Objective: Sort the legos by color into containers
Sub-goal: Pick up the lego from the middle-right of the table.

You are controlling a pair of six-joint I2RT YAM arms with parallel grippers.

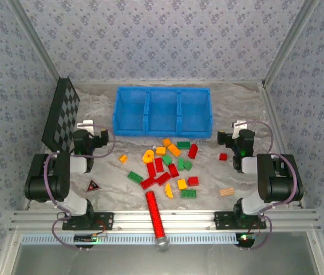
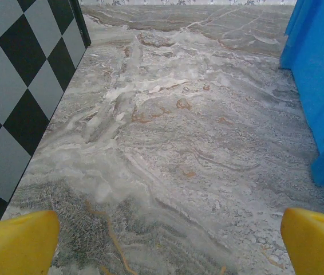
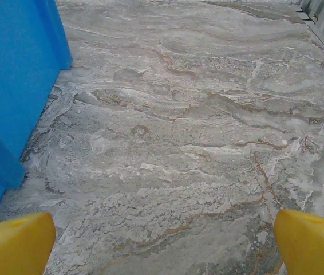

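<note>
The left arm and right arm are chunky black joints linked by pale grey-white segments, each with a looping purple cable. Small green lights glow at the near bases. The left gripper and right gripper have blunt yellow fingers.

A blue three-compartment bin sits at the middle of the worktop's far edge, all three compartments empty. Red, green and yellow-orange legos lie scattered on the worktop's centre, between bin and near edge; one red lego lies apart, beside the right gripper. A red cylinder reaches over the near edge. A tan block lies near the right arm. A checkered board leans at the left edge, behind the left gripper.
</note>
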